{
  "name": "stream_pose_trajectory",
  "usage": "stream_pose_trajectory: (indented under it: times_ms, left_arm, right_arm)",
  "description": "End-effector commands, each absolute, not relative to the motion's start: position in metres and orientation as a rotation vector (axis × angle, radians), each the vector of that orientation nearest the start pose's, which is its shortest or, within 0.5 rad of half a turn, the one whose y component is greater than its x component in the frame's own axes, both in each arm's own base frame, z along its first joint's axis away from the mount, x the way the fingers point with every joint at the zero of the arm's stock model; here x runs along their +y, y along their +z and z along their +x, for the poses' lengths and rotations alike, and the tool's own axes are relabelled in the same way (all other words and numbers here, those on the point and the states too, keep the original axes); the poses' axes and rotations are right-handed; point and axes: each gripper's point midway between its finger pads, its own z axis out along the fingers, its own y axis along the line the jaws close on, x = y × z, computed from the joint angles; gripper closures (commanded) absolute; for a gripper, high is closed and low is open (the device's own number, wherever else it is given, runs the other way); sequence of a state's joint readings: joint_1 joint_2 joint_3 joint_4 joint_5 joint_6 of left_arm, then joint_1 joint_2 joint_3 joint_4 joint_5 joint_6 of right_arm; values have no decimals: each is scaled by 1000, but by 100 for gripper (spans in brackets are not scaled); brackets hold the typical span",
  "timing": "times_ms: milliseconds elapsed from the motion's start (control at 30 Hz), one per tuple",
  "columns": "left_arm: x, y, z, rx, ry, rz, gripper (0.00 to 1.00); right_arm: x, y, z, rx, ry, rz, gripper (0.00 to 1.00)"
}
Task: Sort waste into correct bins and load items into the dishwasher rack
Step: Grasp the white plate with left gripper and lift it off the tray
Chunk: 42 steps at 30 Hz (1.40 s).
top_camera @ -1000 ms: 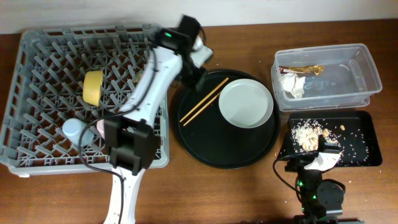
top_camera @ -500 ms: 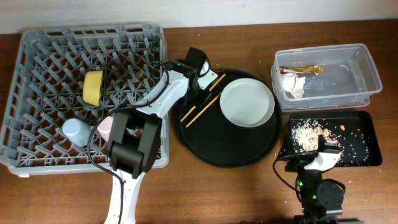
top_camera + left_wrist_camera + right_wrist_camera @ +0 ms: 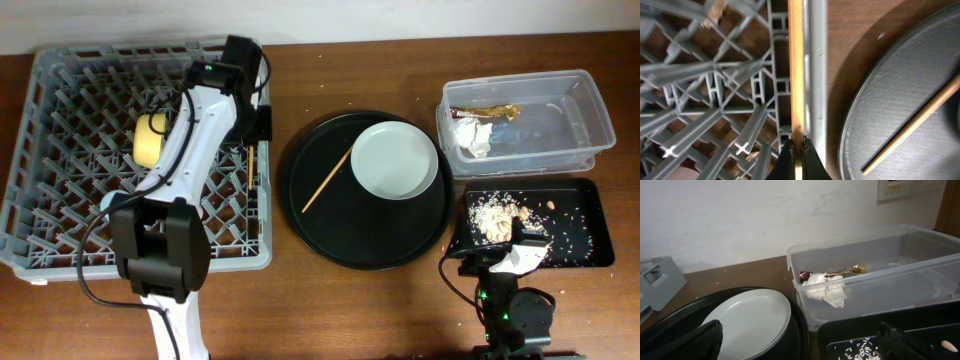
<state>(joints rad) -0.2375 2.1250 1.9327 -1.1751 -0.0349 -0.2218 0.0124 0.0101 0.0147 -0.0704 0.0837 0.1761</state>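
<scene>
Left fingers (image 3: 787,165) are pinched shut on one chopstick (image 3: 796,75), over the right rim of the rack (image 3: 60,250) at the left end of the desk (image 3: 300,310). Half a second back they were down on the round tray (image 3: 330,240) mid-desk, where both sticks lay together. Only the second chopstick (image 3: 327,180) lies there now, just beside the plate (image 3: 396,161). So my read is one stick picked and about to be dropped in the rack, with the other stick and the plate still to load. The left wrist view shows what the overhead hides under the wrist: the held stick runs along the rim, just inside it, not yet released. Only the overhead shows the bowl (image 3: 150,138) standing among the pegs, but the arm covers the rack's near part, so the light-blue cup is only partly visible. Waste looks sorted: napkin (image 3: 470,135) and wrapper (image 3: 485,110) are in the tub (image 3: 590,125) at the far right corner, scraps (image 3: 495,212) on the flat tray (image 3: 590,215) in front of it. Right fingers (image 3: 707,337) are spread wide and empty in the right wrist view, parked at the near edge.
</scene>
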Motion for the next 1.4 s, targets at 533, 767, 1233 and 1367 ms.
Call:
stream_pose_trajectory:
  times_ms: [533, 767, 1233, 1367]
  left_arm:
    - [-260, 72, 415, 2767, -192, 1002, 75]
    - [-255, -10, 404, 2923, -151, 1054, 68]
    - [-109, 122, 462, 3055, 55, -23, 100]
    - [-83, 98, 459, 3075, 217, -175, 99]
  right_arm:
    - [-13, 158, 246, 1629, 69, 201, 1]
    - [-13, 158, 246, 1629, 70, 200, 2]
    - [-13, 158, 246, 1630, 69, 200, 2]
    - [-13, 158, 246, 1630, 69, 200, 2]
